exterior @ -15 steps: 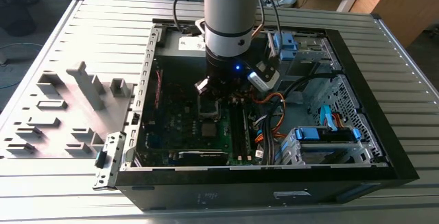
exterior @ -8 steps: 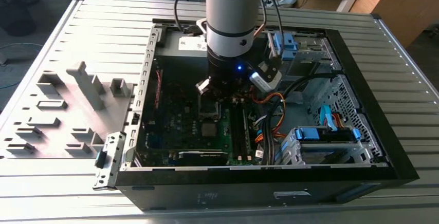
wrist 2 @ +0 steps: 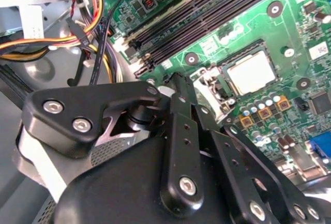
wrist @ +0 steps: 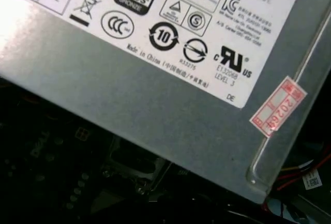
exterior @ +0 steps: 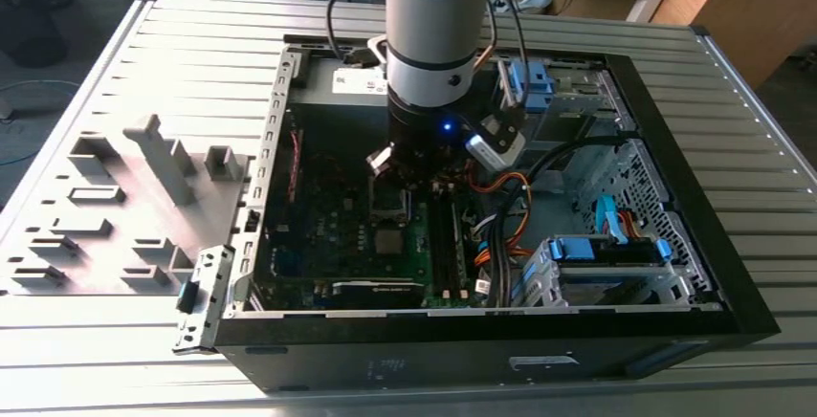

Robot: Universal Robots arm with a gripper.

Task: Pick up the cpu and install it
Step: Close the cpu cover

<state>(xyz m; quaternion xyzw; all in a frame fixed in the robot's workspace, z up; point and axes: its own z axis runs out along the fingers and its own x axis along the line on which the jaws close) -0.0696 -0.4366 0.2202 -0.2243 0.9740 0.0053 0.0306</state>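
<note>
In the second wrist view the cpu (wrist 2: 252, 72), a small pale square chip, lies flat inside the dark socket frame (wrist 2: 226, 90) on the green motherboard (wrist 2: 289, 22). The black links of my gripper (wrist 2: 178, 87) reach toward the socket's edge, just beside the chip and not on it. In the exterior view the gripper (exterior: 397, 180) hangs low inside the open computer case, right over the socket area (exterior: 389, 208) in the middle of the board. Nothing shows in its hold.
The black case wall (exterior: 511, 336) surrounds the board. Memory slots (wrist 2: 217, 12) run beside the socket. Orange, yellow and black cables (wrist 2: 88, 32) bunch nearby. The grey labelled power-supply box (wrist: 155, 94) sits close to the wrist. A grey fixture tray (exterior: 128, 207) lies at the exterior view's left.
</note>
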